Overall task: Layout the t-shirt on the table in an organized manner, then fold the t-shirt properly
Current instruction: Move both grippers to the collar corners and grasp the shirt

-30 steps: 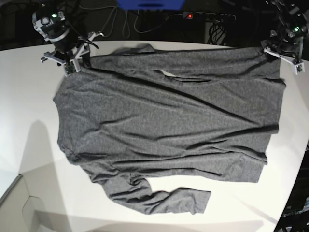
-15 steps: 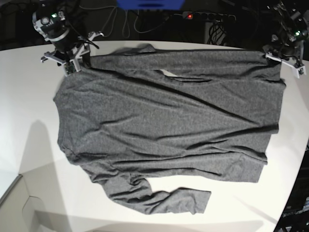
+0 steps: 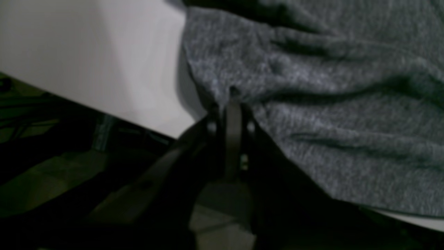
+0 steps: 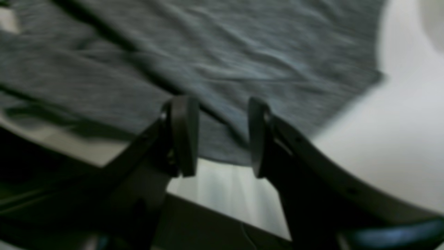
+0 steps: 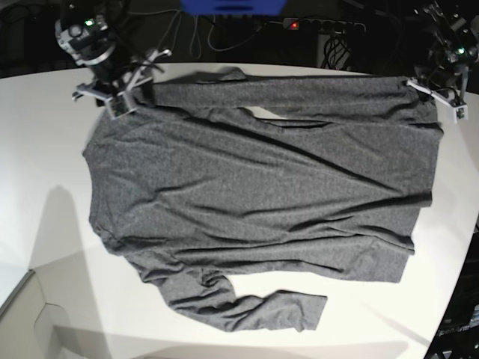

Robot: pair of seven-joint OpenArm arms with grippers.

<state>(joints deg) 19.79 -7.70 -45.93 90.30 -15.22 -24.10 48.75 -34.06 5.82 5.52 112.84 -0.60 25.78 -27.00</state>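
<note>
T-shirt (image 5: 262, 194) lay spread flat on the table (image 5: 52, 224). The left gripper (image 3: 230, 104) was pinched tight on its hem corner; the right gripper (image 4: 220, 135) stood parted over the fabric edge, holding nothing.

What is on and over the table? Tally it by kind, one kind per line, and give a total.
Shirts: 1, the grey shirt spread on the white table.
Grippers: 2, the right gripper open at one far corner, the left gripper shut on the shirt's other far corner.
Total: 3
</note>
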